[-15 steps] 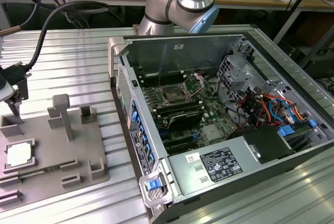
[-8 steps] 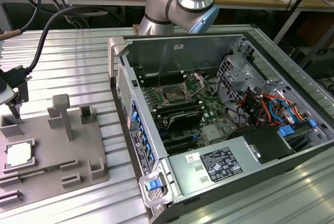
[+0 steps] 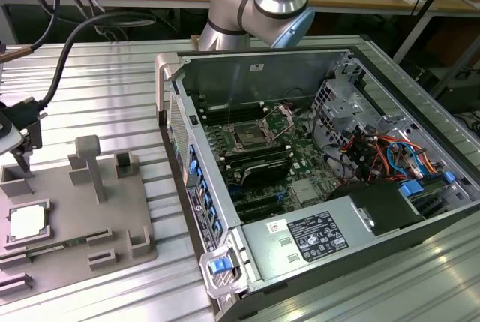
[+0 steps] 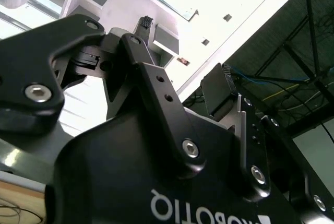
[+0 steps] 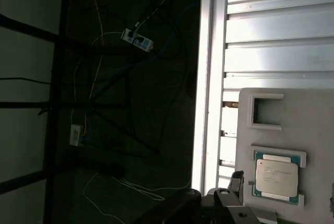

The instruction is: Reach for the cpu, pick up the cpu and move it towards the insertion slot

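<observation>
Ribbed silver metal table (image 3: 105,82) carries everything, in a workshop with wooden benches behind. On the exterior view's right, a large grey computer case (image 3: 390,112) lies on its side with the panel off, so its green board faces up. In the board sits the insertion slot (image 3: 250,139), a square silver-framed socket with a dark centre; its load plate appears lifted, which would leave it ready to receive a chip. On the exterior view's left lies a grey plastic tray with raised blocks (image 3: 127,217). The black claw (image 3: 22,153) hovers over the tray's far edge, released and grasping nothing. The cpu (image 3: 26,222), a small flat silver-topped square, rests flat in a tray recess, near the claw but not touching it.
</observation>
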### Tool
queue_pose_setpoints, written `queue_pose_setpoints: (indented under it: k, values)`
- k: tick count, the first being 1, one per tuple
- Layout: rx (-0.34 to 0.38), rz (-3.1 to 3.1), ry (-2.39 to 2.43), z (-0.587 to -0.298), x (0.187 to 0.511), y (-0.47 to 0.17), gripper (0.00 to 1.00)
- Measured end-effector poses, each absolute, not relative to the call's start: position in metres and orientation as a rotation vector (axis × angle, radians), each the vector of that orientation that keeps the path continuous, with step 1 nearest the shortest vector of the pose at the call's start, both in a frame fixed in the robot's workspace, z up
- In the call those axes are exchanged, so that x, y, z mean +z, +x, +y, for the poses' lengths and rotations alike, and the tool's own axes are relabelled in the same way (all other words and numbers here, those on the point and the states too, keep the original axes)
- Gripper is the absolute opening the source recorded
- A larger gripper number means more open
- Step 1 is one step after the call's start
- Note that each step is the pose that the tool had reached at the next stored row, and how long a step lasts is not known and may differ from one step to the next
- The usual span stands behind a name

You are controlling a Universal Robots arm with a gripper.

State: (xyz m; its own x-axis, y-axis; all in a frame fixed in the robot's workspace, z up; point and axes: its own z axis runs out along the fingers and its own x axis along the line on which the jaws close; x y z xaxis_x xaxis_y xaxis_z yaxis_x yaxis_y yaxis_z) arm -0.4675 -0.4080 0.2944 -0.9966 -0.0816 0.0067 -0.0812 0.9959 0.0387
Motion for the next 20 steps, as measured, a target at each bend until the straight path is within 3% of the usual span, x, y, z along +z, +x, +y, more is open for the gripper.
queue_pose_setpoints:
  k: [20]
  values:
    - [-0.060, -3.119, 0.127, -0.416, 0.247, -0.468, 0.66]
